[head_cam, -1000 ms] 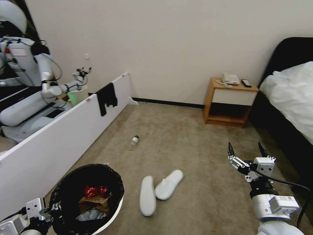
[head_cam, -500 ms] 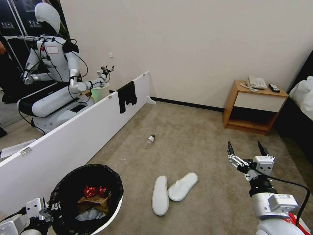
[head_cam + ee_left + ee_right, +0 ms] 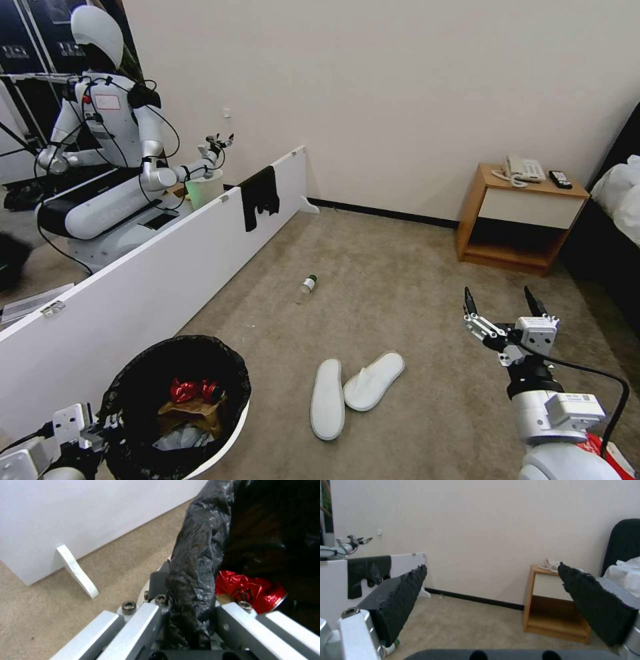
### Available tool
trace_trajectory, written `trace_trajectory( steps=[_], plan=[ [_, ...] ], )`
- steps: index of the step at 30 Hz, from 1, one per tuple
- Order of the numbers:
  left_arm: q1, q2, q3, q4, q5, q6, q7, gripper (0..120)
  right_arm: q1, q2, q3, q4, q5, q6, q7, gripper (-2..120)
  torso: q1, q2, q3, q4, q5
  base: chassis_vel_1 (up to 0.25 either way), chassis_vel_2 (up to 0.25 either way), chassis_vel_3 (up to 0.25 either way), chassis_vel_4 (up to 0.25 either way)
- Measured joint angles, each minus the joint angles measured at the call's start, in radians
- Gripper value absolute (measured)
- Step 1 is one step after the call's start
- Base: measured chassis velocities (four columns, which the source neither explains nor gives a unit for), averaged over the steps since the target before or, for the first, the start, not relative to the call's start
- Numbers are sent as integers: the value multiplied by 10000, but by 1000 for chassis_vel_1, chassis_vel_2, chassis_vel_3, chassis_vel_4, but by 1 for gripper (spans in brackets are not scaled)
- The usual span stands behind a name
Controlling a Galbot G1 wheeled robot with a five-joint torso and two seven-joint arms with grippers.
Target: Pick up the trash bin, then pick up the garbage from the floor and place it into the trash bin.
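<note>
We hold the bin (image 3: 175, 407) by its rim in the left gripper (image 3: 186, 620), right gripper (image 3: 500, 312) wide open, slippers (image 3: 353, 392) and bottle (image 3: 307, 285) next.

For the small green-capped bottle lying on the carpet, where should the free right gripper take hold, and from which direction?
Probably across the clear body, coming straight down from above. The bottle lies on its side on open carpet, green cap toward the wall, so the open right gripper should set its fingers across the short width, not along its length, which would likely roll it.
</note>
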State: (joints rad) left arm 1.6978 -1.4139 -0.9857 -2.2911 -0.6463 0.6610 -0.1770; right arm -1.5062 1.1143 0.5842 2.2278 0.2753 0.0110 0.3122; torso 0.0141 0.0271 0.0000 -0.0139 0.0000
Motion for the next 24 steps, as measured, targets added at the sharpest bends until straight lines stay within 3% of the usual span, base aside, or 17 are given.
trace_trajectory(
  steps=[24],
  plan=[
    [113,-51,-40,-89,-31,-10,32,2,-74,49,17,-51,-99,244,-170,100,0,0,0,0,0,0,0,0,0]
  ],
)
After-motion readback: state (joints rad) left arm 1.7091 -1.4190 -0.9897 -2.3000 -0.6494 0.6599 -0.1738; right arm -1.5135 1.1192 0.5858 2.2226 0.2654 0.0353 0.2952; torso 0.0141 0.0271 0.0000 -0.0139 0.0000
